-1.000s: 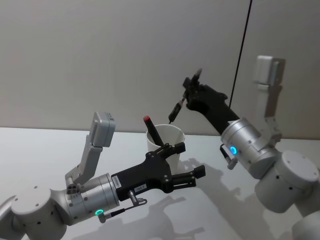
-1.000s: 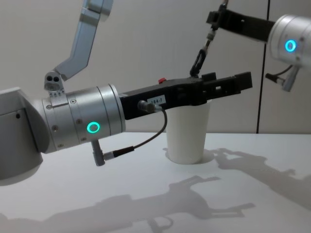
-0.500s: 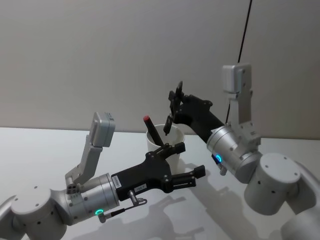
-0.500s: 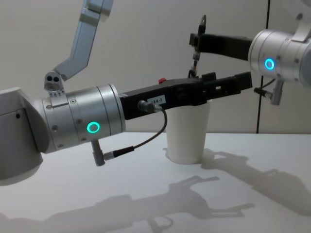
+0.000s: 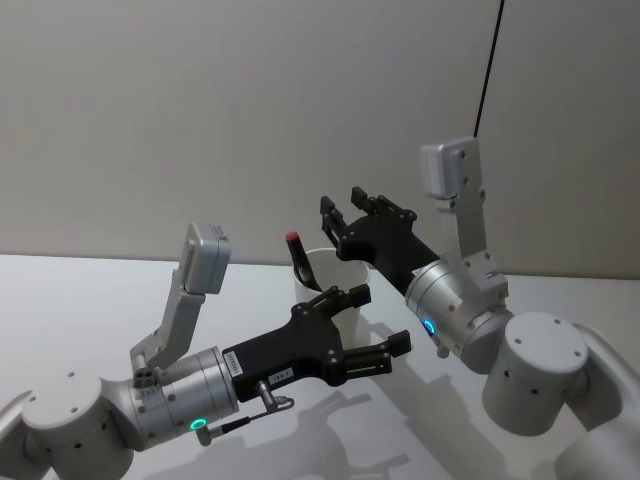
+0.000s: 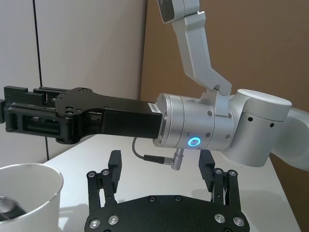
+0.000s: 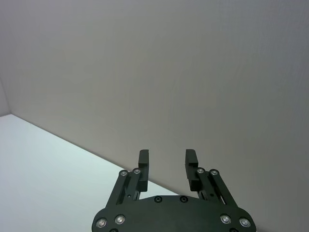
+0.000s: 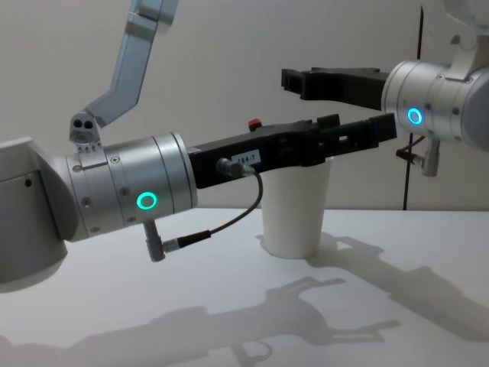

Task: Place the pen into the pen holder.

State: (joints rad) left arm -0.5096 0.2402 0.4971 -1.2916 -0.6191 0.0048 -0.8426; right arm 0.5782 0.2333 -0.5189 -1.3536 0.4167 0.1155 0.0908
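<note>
pen (image 5: pixel 301 262) sits in the white paper cup (image 5: pixel 347 276), leaning left, red cap sticking up over the rim. cup stands upright on the table (image 5: pixel 60 310), mid-scene toward the far side. right claw (image 5: pixel 348 208) hovers just above the cup mouth, fingers spread, holding nothing. left claw (image 5: pixel 378 325) reaches in low on the near side of the cup, fingers spread wide, empty; chest view has it crossing in front of the cup's rim (image 8: pixel 317 162).
</note>
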